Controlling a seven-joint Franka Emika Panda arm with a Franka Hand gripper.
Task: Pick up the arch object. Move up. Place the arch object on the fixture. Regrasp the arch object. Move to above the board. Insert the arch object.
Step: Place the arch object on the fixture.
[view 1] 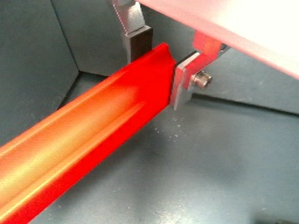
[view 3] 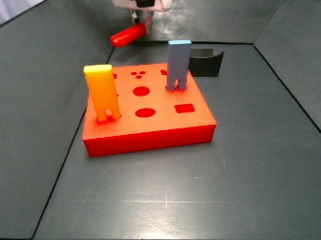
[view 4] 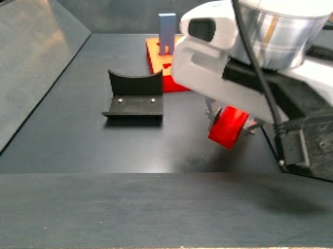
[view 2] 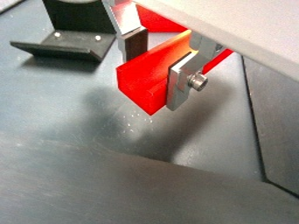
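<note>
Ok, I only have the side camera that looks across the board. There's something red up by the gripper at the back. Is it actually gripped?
Observer: Yes. In both wrist views the gripper has its two fingers pressed on opposite faces of the arch object, near one end.
Operator: And the fixture? The blue-grey piece hides part of it for me. Is anything on it?
Observer: No. In a side view the fixture is bare, and the arch object hangs off to one side of it, not over it.
</note>
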